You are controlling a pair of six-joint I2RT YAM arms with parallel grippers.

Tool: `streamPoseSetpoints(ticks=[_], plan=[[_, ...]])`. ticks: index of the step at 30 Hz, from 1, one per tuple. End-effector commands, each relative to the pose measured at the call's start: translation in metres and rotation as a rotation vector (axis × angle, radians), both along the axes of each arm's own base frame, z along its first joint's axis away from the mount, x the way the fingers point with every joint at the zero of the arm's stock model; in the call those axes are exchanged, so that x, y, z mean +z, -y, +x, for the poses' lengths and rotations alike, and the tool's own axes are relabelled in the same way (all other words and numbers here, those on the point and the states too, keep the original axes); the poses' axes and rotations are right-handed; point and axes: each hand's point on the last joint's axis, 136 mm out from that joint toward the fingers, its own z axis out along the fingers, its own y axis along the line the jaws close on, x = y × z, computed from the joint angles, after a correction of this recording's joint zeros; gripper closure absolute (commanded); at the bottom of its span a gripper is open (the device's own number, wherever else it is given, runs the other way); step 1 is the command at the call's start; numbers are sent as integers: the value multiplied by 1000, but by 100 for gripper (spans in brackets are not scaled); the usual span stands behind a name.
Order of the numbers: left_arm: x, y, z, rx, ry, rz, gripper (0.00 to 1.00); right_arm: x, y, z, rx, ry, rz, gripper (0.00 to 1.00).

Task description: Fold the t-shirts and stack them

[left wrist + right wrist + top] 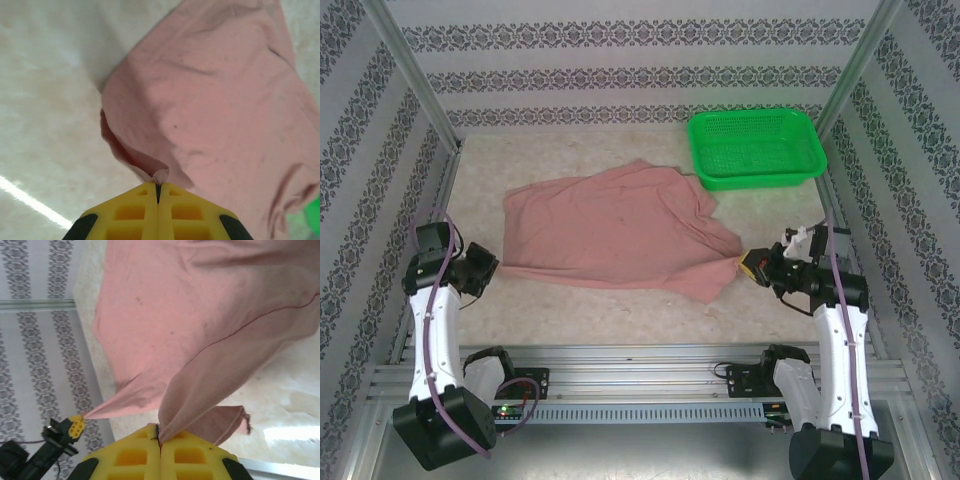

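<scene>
top view, t-shirt (620,230): pink, wrinkly, spread over the middle of the surface (620,315), its near edge strung between the two arms
top view, left gripper (492,268): jaws pinched fully shut on the near-left corner
top view, right gripper (748,263): jaws clamped shut on the near-right corner
top view, basket (755,148): green mesh, far right corner; the shirt's far-right edge comes right up to its rim, can't tell if they touch
top view, open room: bare strip between the shirt's near edge and the front rail, plus a bare patch far left
left wrist, jaws: yellow tips pressed together with a little nub of pink cloth caught between them
left wrist, edges: shirt edge runs up and away, bare surface to its left
right wrist, jaws: shut on a fold of cloth, which rises taut from the tips
right wrist, edges: a stretched edge leads over to the left gripper at lower left
</scene>
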Motion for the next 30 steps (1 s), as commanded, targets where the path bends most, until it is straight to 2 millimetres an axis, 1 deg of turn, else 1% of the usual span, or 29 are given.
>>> streamPoseSetpoints(ticks=[1, 4, 5, 8, 11, 15, 17, 20, 22, 24, 26, 28, 30], plan=[[-11, -10, -36, 2, -153, 111, 100, -32, 6, -32, -17, -154, -63, 100], [-9, -17, -51, 26, -191, 159, 100, -44, 6, -44, -35, -213, -66, 100], [-7, -17, -52, 35, -171, 165, 100, -48, 7, -47, -41, -228, -71, 100], [-5, -20, -59, 71, -180, 170, 100, -56, 7, -50, -48, -252, -68, 100], [1, -24, -65, 105, -184, 183, 100, -58, 8, -50, -39, -263, -75, 100], [20, -37, -82, 190, -156, 263, 100, -57, 4, -58, -11, -293, -67, 100], [20, -38, -84, 209, -166, 253, 100, -59, 1, -64, 2, -313, -54, 100], [12, -33, -81, 226, -157, 199, 100, -59, -10, -67, 43, -325, 14, 100], [7, -33, -84, 239, -175, 193, 100, -59, -11, -70, 61, -339, 6, 100], [5, -36, -87, 258, -181, 199, 100, -55, -15, -66, 82, -320, 26, 100], [6, -37, -84, 266, -169, 193, 100, -53, -23, -59, 106, -295, 60, 100], [5, -38, -82, 278, -169, 188, 100, -49, -36, -48, 155, -260, 90, 100], [2, -39, -81, 288, -169, 183, 100, -47, -48, -38, 212, -234, 75, 100]])
